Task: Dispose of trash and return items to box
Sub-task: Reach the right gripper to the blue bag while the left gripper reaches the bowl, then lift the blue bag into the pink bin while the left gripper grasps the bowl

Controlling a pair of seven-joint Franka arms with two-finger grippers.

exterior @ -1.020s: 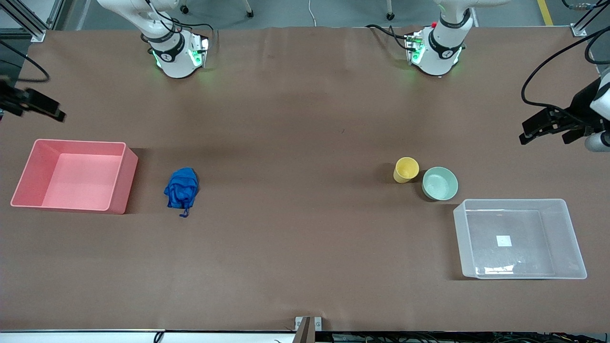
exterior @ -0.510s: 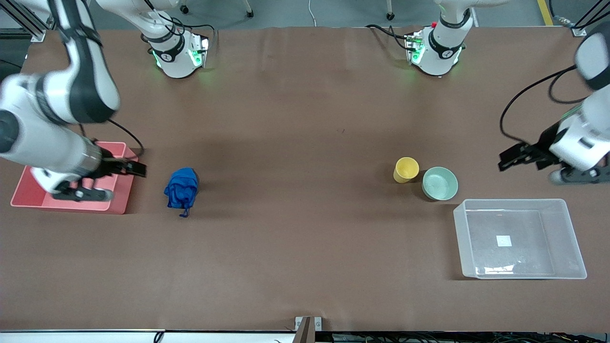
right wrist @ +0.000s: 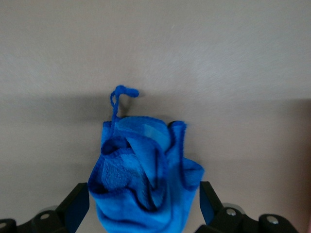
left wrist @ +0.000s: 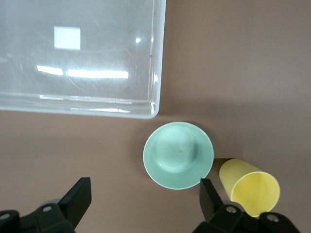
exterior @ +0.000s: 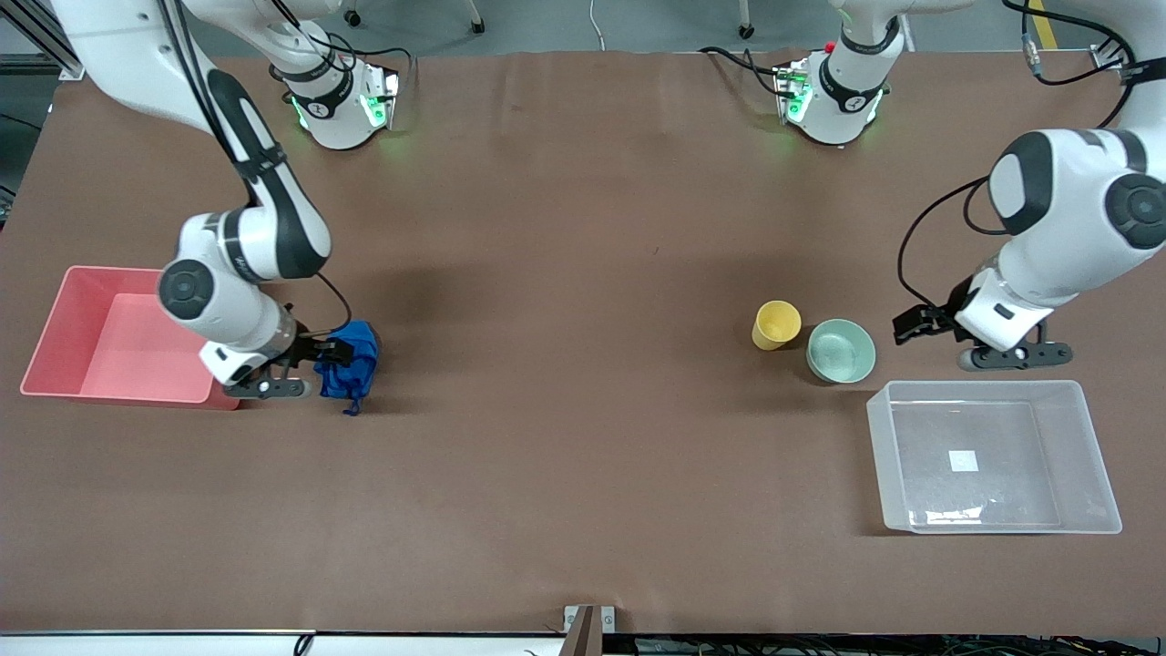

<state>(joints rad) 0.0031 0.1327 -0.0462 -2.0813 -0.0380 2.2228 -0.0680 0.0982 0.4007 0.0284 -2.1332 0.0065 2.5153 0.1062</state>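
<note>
On the brown worktop, the right claw sits low with its fingers apart on either side of the blue trash wad — the wad lies between them, just beside the pink bin. The left claw, also spread apart, hovers beside the mint bowl and yellow cup, near the clear box — so the right arm looks set to grasp first.

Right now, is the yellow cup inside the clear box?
No. The yellow cup stands on the table beside the mint-green bowl, outside the clear box.
</note>
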